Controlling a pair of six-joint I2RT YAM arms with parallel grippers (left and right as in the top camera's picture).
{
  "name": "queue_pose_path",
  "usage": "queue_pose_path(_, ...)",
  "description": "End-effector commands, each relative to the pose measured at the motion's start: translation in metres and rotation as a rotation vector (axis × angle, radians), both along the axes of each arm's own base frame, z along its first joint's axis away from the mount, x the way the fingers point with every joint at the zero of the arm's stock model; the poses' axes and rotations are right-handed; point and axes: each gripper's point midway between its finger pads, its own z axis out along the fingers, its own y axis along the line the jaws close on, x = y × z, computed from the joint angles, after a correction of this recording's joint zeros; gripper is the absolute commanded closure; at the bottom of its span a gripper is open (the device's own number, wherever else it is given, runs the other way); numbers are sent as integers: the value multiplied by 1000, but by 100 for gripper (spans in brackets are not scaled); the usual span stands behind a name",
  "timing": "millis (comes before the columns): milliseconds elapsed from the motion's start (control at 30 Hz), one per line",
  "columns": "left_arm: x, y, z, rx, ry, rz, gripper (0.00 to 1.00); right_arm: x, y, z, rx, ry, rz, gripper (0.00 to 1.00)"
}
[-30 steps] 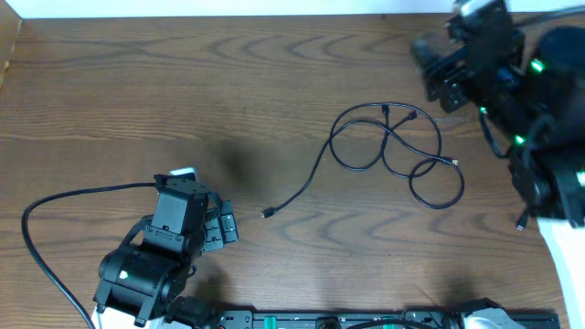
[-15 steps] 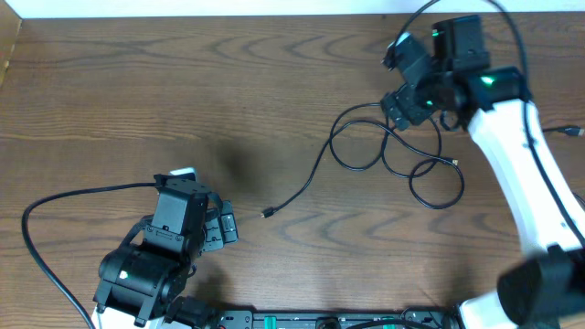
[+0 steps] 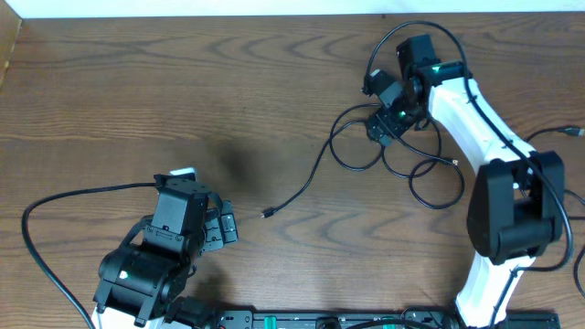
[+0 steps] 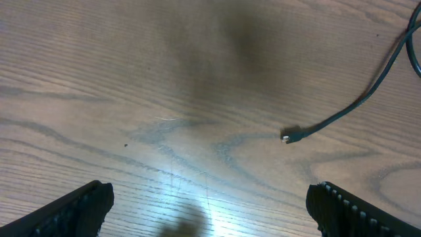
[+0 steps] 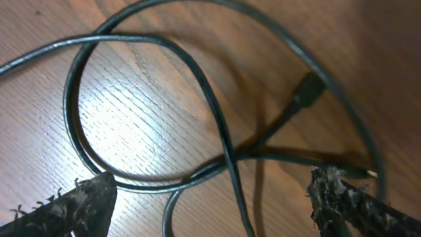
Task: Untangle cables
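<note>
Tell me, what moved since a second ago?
The right gripper swung in from the brown wooden table's right side and now hovers open over the tangle of thin black cables, holding nothing. The cables and the open left gripper stayed put.

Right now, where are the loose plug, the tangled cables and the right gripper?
loose plug [image 4: 289, 136], left wrist view, on the connector at the free end.
cables [image 5: 230, 157], right wrist view, where the strands cross.
right gripper [image 5: 209, 201], right wrist view, midway between its open fingertips.
</note>
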Motion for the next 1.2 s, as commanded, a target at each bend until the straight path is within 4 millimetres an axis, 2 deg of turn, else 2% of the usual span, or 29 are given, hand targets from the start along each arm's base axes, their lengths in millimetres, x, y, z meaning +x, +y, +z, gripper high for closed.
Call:
queue_pose_path(0, 2, 1, 6, 6, -15, -1, 2, -3, 2, -17, 16, 42, 16, 13)
queue_pose_path(133, 2, 1, 6, 6, -15, -1, 2, -4, 2, -35, 9, 76, 15, 23)
queue_pose_path(267, 2, 1, 6, 6, -15, -1, 2, -5, 2, -47, 4, 100, 14, 40)
queue_pose_path(333, 2, 1, 6, 6, -15, -1, 2, -5, 2, -47, 3, 99, 14, 61)
queue_pose_path(400, 2, 1, 6, 6, -15, -1, 2, -5, 0, -46, -7, 96, 12, 92)
queue_pose_path(433, 2, 1, 6, 6, -15, -1, 2, -4, -2, -46, -19, 94, 5, 99)
queue_pose_path(533, 2, 1, 6, 6, -15, -1, 2, -4, -9, -41, -53, 93, -31, 99)
queue_pose_path(633, 2, 1, 6, 6, -15, -1, 2, -1, -12, -18, -62, 64, -36, 99)
queue_pose_path(700, 2, 1, 6, 6, -15, -1, 2, 5, -14, 5, -69, 10, -42, 99)
queue_pose_path(833, 2, 1, 6, 6, -15, -1, 2, 21, -18, 75, -66, -166, -64, 99)
queue_pose_path(933, 2, 1, 6, 6, -15, 0, 2, 27, -17, 141, -26, -336, -74, 99)
queue_pose_path(1033, 2, 1, 6, 6, -15, -1, 2, 33, -22, 217, 18, -557, -98, 99)
queue_pose_path(1167, 2, 1, 6, 6, -15, -1, 2, 32, -42, 315, 51, -868, -164, 99)
